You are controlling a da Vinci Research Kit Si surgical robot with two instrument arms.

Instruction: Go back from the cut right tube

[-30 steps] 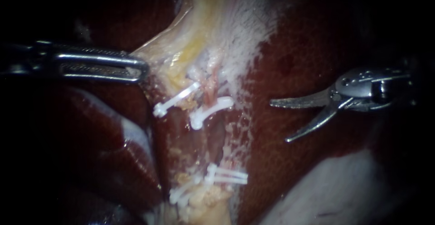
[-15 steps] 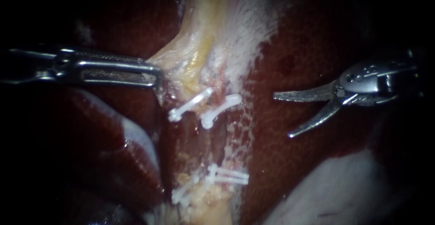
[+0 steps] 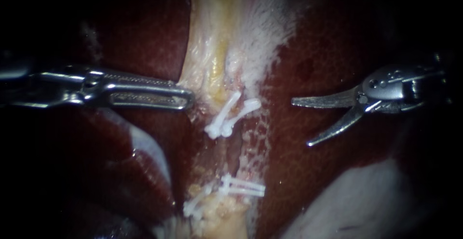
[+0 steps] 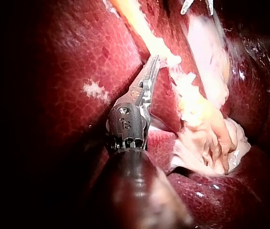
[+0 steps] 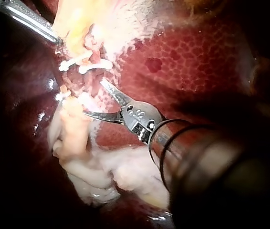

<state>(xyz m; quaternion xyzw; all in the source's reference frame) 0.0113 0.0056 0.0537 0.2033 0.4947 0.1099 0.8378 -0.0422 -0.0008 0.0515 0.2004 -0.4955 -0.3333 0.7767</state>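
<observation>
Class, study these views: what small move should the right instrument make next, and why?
Probably draw the right instrument back along its shaft, away from the clips. Its jaws stand open over bare liver, holding nothing and already clear of the clips, while the left instrument holds the pale tissue.

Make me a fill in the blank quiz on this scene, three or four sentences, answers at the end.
1. The right instrument has its jaws ___, holding nothing.
2. The left instrument has its jaws ___ on pale tissue.
3. The clips are ___ in colour.
4. The dark red organ under the right instrument is the ___.
Missing words: open; shut; white; liver.
</observation>
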